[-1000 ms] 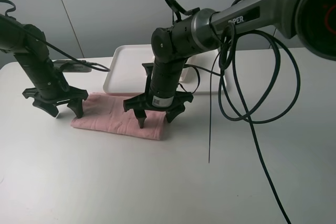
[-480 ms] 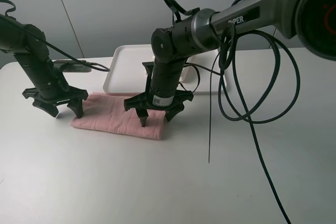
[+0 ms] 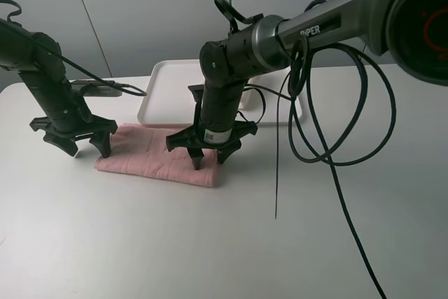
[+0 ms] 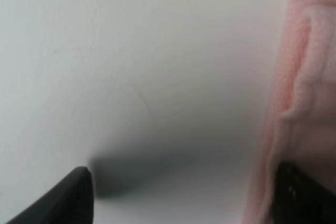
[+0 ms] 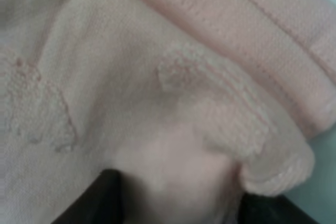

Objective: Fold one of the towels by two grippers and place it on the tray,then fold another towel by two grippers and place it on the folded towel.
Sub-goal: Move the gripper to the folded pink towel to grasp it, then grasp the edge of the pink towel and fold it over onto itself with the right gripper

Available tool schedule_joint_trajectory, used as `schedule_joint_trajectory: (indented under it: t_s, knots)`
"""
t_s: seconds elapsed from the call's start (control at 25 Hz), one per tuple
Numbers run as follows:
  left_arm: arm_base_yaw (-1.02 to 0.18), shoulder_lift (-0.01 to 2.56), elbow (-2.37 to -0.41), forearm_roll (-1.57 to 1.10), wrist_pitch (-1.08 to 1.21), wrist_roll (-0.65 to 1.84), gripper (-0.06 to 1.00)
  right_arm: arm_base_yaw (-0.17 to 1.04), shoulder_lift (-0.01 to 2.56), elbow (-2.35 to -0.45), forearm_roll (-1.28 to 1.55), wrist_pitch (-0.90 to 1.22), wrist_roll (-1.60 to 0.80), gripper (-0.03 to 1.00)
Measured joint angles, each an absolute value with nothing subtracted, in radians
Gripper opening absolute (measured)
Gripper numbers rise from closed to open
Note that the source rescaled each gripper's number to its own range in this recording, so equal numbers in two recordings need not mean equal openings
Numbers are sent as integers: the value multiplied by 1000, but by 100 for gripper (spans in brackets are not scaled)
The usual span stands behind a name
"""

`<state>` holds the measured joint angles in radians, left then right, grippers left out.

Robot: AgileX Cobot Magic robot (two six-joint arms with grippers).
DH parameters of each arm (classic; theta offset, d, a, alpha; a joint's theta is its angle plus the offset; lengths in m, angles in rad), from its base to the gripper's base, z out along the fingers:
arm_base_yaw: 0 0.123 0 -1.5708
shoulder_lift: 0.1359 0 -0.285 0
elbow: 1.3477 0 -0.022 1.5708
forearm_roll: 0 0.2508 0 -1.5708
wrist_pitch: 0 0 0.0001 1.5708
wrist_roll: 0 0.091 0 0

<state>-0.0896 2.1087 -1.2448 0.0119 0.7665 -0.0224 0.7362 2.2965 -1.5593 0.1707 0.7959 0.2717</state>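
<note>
The pink towel [image 3: 150, 157] lies folded on the table [image 3: 210, 243], just in front of the tray [image 3: 164, 78]. The left gripper [image 3: 77, 146] stands at its left end, jaws spread wide. The right gripper [image 3: 208, 160] presses into its right end, jaws half-closed around a bunched fold; I cannot tell whether they grip it.

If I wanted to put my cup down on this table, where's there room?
The whole near side of the table, in front of the pink towel, is bare. The middle is crowded: left gripper and right gripper at the towel, tray behind. Black cables hang over the right side.
</note>
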Motion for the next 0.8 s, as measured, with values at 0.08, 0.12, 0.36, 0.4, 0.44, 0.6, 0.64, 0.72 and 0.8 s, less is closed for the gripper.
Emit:
schedule_joint_trajectory:
  t_s: [0.08, 0.12, 0.36, 0.4, 0.44, 0.6, 0.64, 0.72, 0.8]
  knots:
    - [-90, 2109, -1245, 12, 769, -22, 89, 741, 2299, -1559, 173, 788, 251, 32]
    - [-90, 2109, -1245, 12, 769, -22, 89, 743, 2301, -1559, 180, 784, 242, 22]
    - [-90, 2109, -1245, 16, 769, -22, 89, 747, 2301, -1559, 194, 777, 216, 4]
    - [-90, 2109, -1245, 16, 769, -22, 89, 747, 2301, -1559, 194, 777, 213, 4]
    - [-90, 2109, -1245, 16, 770, -22, 89, 747, 2301, -1559, 194, 778, 211, 4]
    - [-90, 2109, -1245, 18, 770, -22, 89, 747, 2274, -1559, 194, 790, 209, 4]
    - [-90, 2109, -1245, 18, 771, -22, 89, 747, 2258, -1559, 194, 796, 209, 4]
    - [-90, 2109, -1245, 20, 771, -22, 89, 747, 2217, -1559, 197, 799, 206, 4]
    - [-90, 2109, -1245, 20, 771, -22, 89, 747, 2174, -1559, 214, 792, 204, 4]
